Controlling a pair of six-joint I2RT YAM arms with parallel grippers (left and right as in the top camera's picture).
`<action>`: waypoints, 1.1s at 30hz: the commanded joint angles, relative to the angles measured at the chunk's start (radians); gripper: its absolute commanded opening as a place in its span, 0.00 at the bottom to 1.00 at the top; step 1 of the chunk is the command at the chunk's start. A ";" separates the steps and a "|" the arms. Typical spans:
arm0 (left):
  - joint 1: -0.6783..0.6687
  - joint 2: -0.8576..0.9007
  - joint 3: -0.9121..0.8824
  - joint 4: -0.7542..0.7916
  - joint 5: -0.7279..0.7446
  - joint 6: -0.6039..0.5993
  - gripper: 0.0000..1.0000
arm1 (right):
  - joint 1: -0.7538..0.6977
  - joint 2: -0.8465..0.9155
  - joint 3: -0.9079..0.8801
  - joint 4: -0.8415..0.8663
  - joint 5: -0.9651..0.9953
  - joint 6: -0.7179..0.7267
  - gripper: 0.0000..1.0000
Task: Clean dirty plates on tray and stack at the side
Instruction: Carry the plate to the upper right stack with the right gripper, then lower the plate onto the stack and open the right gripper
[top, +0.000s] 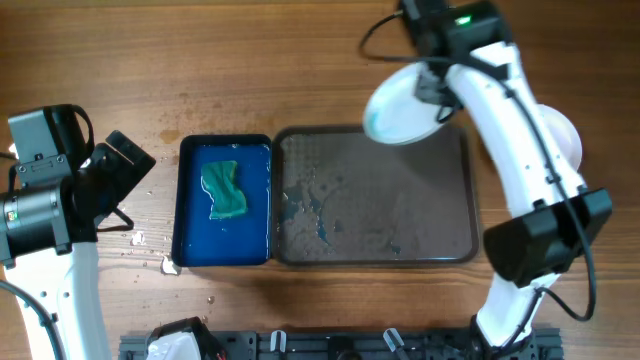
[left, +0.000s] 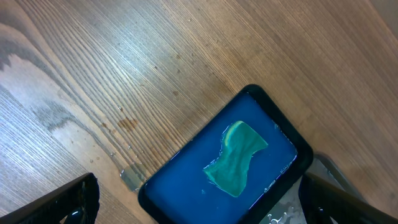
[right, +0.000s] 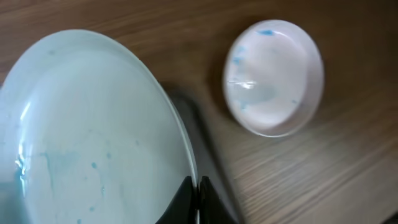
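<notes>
Jaws of our left gripper (left: 205, 205) stand wide with nothing between them, well left of the grey-brown tray (top: 420, 215). Just left of that tray we see a blue tray (top: 178, 200) with a green sponge (top: 225, 190) in it. Above the tray's far right corner, our right gripper (right: 198, 193) pinches a faintly blue-smeared white plate (top: 400, 110) by its rim. Right of the tray, a second plate (right: 273, 78) with blue flecks lies on the table (top: 330, 60).
</notes>
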 joint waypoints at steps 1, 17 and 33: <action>0.005 -0.005 -0.002 0.003 -0.017 -0.002 1.00 | -0.142 -0.027 0.014 -0.022 -0.038 -0.007 0.04; 0.005 -0.005 -0.002 0.003 -0.017 -0.002 1.00 | -0.842 -0.020 -0.071 0.023 -0.275 -0.084 0.04; 0.005 -0.005 -0.002 0.003 -0.017 -0.002 1.00 | -0.812 -0.018 -0.472 0.354 -0.466 -0.190 0.36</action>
